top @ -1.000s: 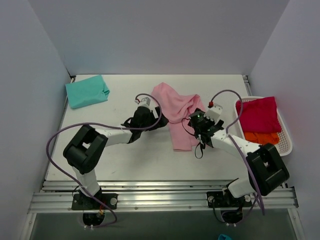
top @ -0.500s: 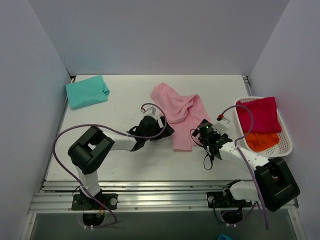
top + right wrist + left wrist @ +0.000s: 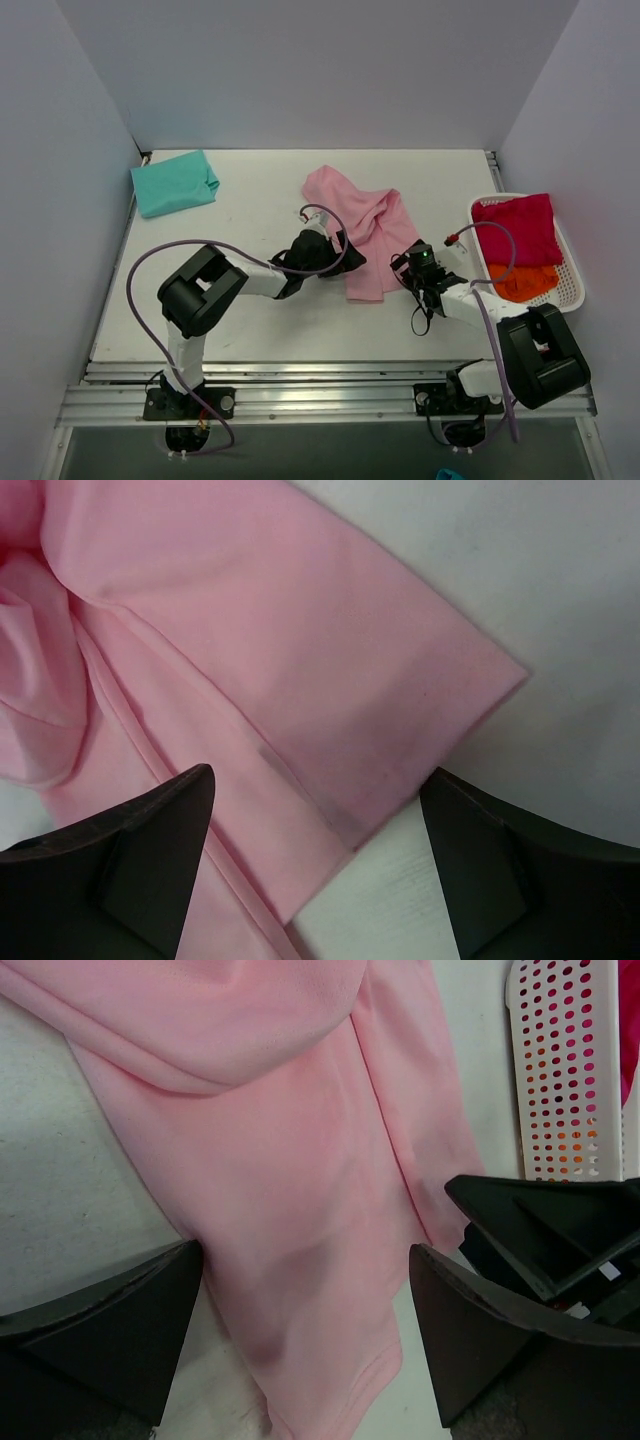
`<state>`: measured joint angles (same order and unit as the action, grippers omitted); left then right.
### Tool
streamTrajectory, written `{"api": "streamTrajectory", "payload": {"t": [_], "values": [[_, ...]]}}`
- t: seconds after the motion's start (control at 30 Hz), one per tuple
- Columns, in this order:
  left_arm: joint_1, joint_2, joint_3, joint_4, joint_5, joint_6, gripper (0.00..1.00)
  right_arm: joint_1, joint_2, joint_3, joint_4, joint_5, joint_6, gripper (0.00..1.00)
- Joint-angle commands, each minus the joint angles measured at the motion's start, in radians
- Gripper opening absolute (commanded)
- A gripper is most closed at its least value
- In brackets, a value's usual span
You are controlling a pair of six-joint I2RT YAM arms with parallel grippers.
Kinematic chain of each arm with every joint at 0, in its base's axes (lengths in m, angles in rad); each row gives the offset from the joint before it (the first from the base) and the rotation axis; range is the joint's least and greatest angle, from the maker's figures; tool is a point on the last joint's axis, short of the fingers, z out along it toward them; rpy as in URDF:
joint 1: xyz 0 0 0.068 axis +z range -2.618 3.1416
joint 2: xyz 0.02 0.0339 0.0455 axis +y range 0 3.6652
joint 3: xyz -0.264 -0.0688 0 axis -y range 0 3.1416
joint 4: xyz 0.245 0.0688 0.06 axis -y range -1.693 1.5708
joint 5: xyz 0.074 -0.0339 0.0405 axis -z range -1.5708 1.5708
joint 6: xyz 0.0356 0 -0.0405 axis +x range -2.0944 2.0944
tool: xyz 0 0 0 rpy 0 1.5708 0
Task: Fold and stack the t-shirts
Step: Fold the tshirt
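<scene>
Left claw [image 3: 305, 1330] and right claw [image 3: 315, 865] gape empty over the pink shirt [image 3: 365, 225]; only overhead shows the teal shirt [image 3: 174, 182].

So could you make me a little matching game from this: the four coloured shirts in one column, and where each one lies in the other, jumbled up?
Things:
1. pink t-shirt
2. teal t-shirt
3. red t-shirt
4. orange t-shirt

Places:
A. far end of the white basket
B. folded, at the far left corner of the table
C. near end of the white basket
D. lying loose mid-table

Pairs: 1-D, 2-B, 3-A, 4-C
</scene>
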<state>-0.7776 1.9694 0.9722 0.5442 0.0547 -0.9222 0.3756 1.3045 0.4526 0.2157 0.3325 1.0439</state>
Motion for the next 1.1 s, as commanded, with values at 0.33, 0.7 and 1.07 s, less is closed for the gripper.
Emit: {"api": "streamTrajectory", "payload": {"t": [0.33,0.7,1.07], "values": [[0.000,0.075,0.059,-0.017,0.048,0.023,0.46,-0.072,0.170,0.000,0.118,-0.167,-0.051,0.04],[0.001,-0.041,0.010,-0.102,0.005,0.062,0.03,0.098,0.112,-0.005,0.072,-0.123,-0.006,0.00],[-0.087,-0.492,-0.366,-0.312,-0.162,0.043,0.03,0.630,-0.137,-0.008,-0.211,0.200,0.313,0.00]]}}
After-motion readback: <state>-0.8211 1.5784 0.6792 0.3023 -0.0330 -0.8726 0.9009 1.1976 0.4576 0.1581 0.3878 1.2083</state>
